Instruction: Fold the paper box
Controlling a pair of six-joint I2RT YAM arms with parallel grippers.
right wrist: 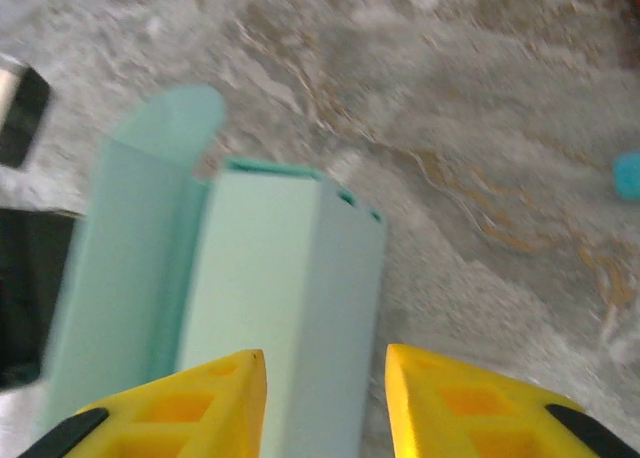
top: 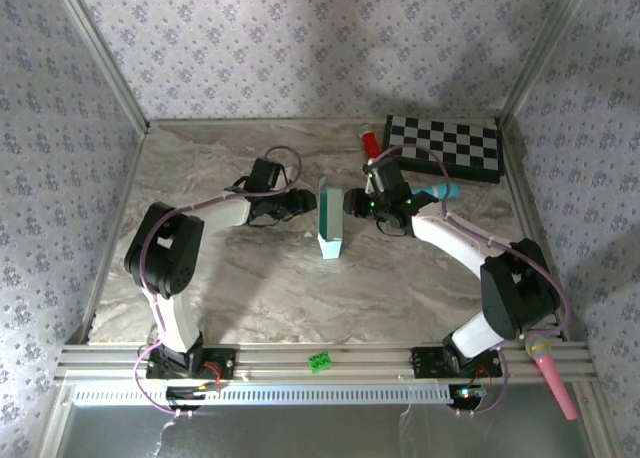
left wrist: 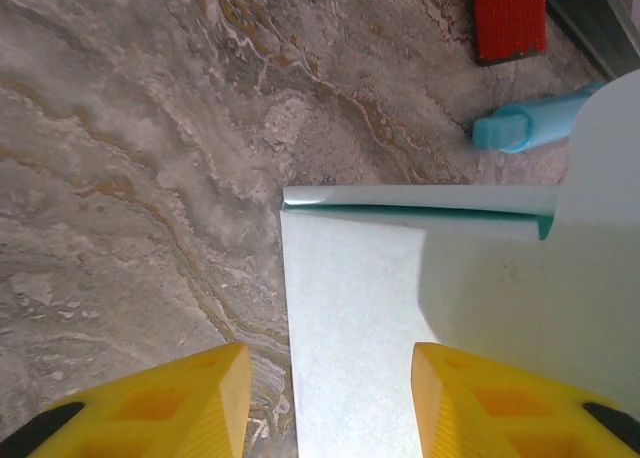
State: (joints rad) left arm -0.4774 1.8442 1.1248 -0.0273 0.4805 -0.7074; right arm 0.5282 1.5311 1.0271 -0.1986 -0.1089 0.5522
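Mint-green card was what I had to fold. The paper box (top: 330, 218) stood on the bench (top: 250, 278), right between my two sets of fingers. My left fingers (left wrist: 180, 403) were open. A flat side of the box lay in the gap between them, and one finger was clear of its edge. My right fingers (right wrist: 190, 408) sat on each side of a box corner. I could not tell if they pinched it or just sat close. Past the right fingers, a rounded flap stuck out, not tucked in. The far end of the box looked open too, so I thought the job was partly done. To do this step well, I would hold the box steady with one side and push slowly with the other. Thin card bends fast, so a hard squeeze could crush it. I would press near the fold line, not in the middle of a wall.
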